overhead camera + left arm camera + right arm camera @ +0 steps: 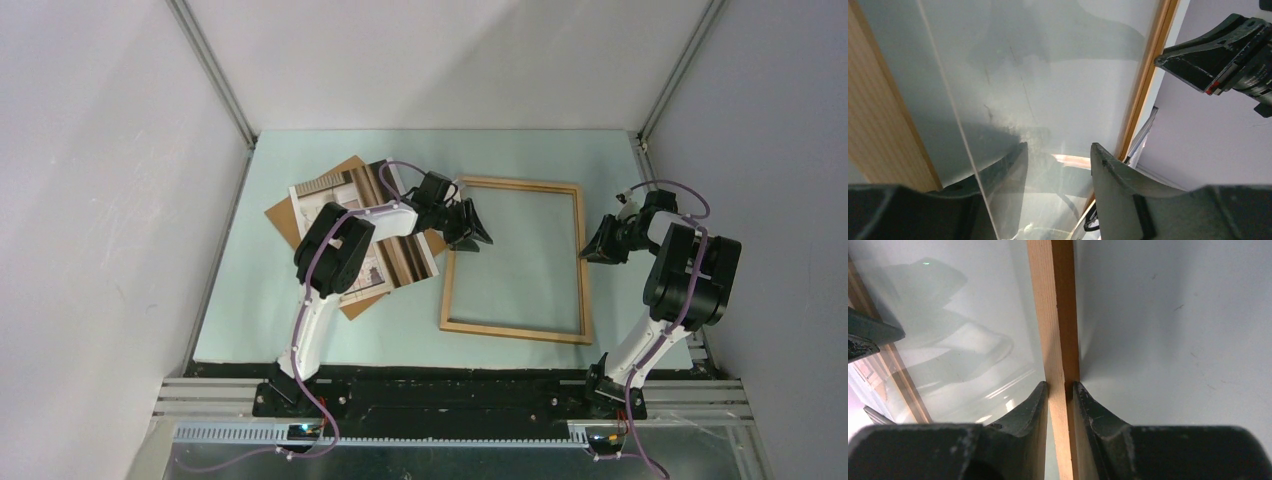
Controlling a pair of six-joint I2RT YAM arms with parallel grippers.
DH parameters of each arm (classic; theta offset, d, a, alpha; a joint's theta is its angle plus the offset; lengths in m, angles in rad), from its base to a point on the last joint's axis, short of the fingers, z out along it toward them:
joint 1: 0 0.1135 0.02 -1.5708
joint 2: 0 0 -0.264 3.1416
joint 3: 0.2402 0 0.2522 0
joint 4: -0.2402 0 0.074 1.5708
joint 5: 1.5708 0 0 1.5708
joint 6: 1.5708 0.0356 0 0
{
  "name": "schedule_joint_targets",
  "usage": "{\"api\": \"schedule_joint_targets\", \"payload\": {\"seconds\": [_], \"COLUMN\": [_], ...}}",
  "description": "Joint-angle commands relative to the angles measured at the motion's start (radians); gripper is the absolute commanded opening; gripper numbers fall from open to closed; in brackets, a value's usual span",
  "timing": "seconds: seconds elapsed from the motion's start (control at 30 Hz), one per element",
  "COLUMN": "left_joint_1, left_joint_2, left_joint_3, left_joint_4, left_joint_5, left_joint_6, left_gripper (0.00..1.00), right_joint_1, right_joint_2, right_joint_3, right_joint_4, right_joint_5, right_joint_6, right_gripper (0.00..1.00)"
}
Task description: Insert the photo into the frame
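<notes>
Clamped narrowly on the right rail of the frame (581, 262), centre right: the right gripper (603, 247). Spread apart, holding nothing, at the frame's upper-left rail: the left gripper (472, 230). Upper left, on the brown backing board (345, 170), partly under the left arm: the photo (322, 198).

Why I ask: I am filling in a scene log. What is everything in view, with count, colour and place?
photo: one, beige-brown striped print, on the backing board, left of the frame.
backing board: one, brown, beneath the photo.
frame: one, light wood, flat on the table, centre right.
table: one, pale green, below everything.
left arm: one, black and white, jaws open at the frame's left rail.
right arm: one, black and white, jaws shut on the frame's right rail.
</notes>
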Motion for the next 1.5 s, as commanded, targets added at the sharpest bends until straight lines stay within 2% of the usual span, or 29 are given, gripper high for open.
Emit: {"api": "schedule_joint_targets", "payload": {"seconds": [0.0, 0.5, 0.77, 1.47], "left_joint_1": [0.002, 0.005, 0.007, 0.009], "left_joint_2": [-0.068, -0.095, -0.12, -0.166], "left_joint_3": [0.044, 0.074, 0.095, 0.105], "left_joint_4": [-0.025, -0.086, -0.135, -0.217], "left_joint_5": [-0.028, -0.066, -0.107, -0.199], "left_joint_6": [0.049, 0.087, 0.123, 0.194], "left_gripper": [0.56, 0.8, 0.89, 0.98], "right_joint_1": [0.01, 0.011, 0.01, 0.011], "right_joint_2": [-0.008, -0.01, -0.012, -0.014], "right_joint_3": [0.01, 0.012, 0.011, 0.011], "right_joint_4": [-0.012, -0.006, -0.005, -0.005], "right_joint_5": [-0.055, -0.05, -0.052, -0.049], "right_joint_6": [0.018, 0.02, 0.02, 0.018], "right_gripper": [0.26, 0.27, 0.27, 0.27]}}
